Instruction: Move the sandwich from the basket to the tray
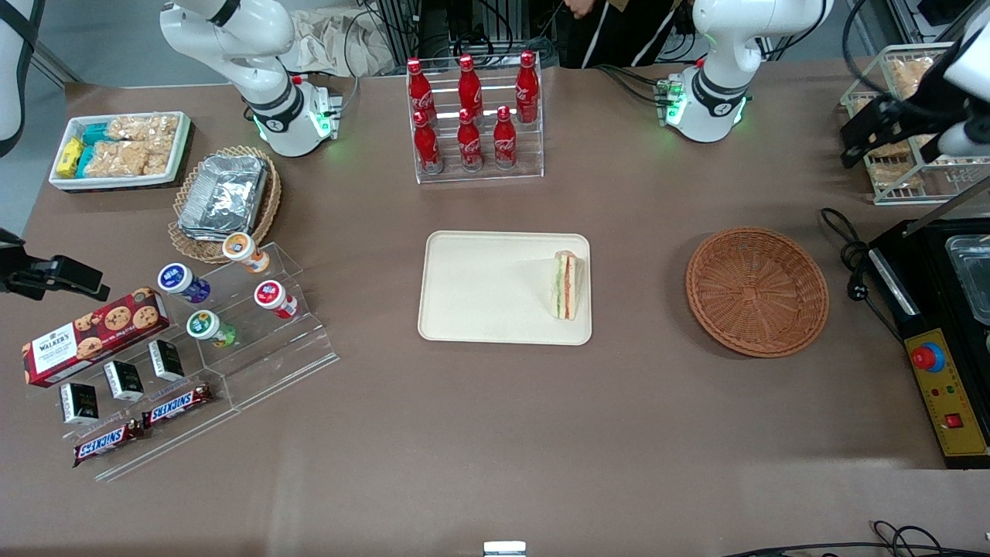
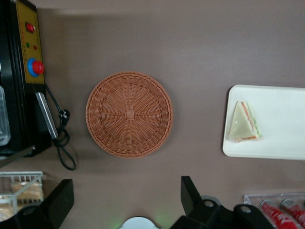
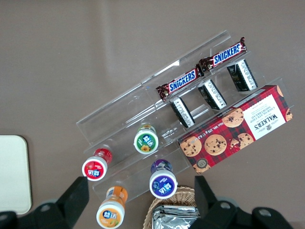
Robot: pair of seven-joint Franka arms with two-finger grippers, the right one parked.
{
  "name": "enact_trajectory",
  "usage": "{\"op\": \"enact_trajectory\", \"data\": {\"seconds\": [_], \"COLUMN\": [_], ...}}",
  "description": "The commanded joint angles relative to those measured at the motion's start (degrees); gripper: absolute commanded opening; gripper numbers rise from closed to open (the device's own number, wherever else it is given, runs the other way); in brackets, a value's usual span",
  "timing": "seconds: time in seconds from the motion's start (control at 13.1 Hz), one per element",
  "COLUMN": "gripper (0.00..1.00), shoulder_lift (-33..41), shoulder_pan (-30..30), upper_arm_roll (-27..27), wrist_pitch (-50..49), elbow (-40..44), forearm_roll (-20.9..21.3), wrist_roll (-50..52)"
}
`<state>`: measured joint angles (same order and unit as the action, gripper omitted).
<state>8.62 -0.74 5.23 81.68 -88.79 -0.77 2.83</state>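
Front view showed the sandwich (image 1: 566, 285) lying on the tray (image 1: 479, 294), close to the tray's edge that faced the basket (image 1: 756, 291). That cream tray sat at the centre of the frame on the brown counter (image 1: 495, 433), and the round reddish-brown basket sat well apart from it at centre right, with nothing in it. The gripper (image 1: 889, 135) hung at the upper right of the frame, raised above the counter and over a wire rack of snacks (image 1: 901, 166), well away from both basket and tray. In the left wrist view its two dark fingers (image 2: 190, 195) stood wide apart with bare counter between them, released and grasping nothing; the same view took in the basket (image 2: 129, 114) and the sandwich (image 2: 243, 123) resting on the tray (image 2: 276, 143).

At the right edge of the front frame stood a black machine (image 1: 940, 325) with a red button on a yellow panel. At upper centre, a clear stand held red cola bottles (image 1: 472, 108). Toward the left side of the frame lay a paler basket with foil trays (image 1: 224, 197), a white bin of snacks (image 1: 120, 147), a clear stepped stand (image 1: 232, 340) with small capped bottles, Snickers bars (image 1: 178, 404) and a Walkers cookie box (image 1: 94, 333).
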Motion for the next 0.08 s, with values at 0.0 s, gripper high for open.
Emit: {"op": "enact_trajectory", "data": {"seconds": [0.0], "gripper": [1.0], "shoulder_lift": [-0.01], "shoulder_pan": [1.09], "upper_arm_roll": [-0.13], "wrist_pitch": [-0.2], "elbow": [-1.12], "forearm_roll": [0.07], "wrist_roll": [-2.75]}}
